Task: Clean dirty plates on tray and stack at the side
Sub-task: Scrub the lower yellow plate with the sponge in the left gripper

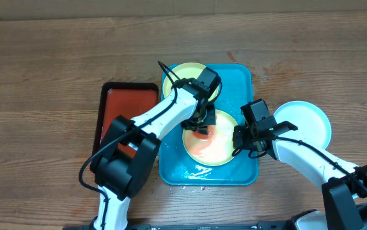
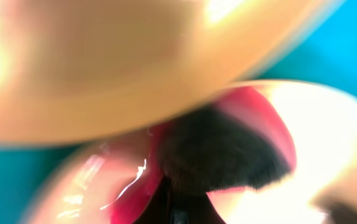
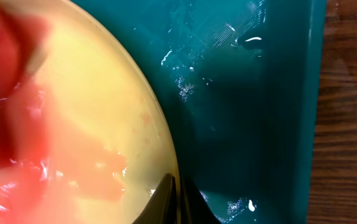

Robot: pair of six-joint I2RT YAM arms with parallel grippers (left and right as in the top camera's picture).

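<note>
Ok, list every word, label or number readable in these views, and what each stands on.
None readable.
No print shows on the blue tray, the smeared plate, the rear plate, the white plate, the red tray or the table.
Both wrist views are close and blurred; no lettering can be made out there.

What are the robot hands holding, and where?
Right gripper pinches the rim of the nearer yellow plate. Left gripper holds something red; which part is hidden.

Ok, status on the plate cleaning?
Left end effector shut, down in red smear on pale yellow-green round plastic plate. Right end effector shut on that plate's rim. Pale blue-white round plate aside on table; nothing in the way.
</note>
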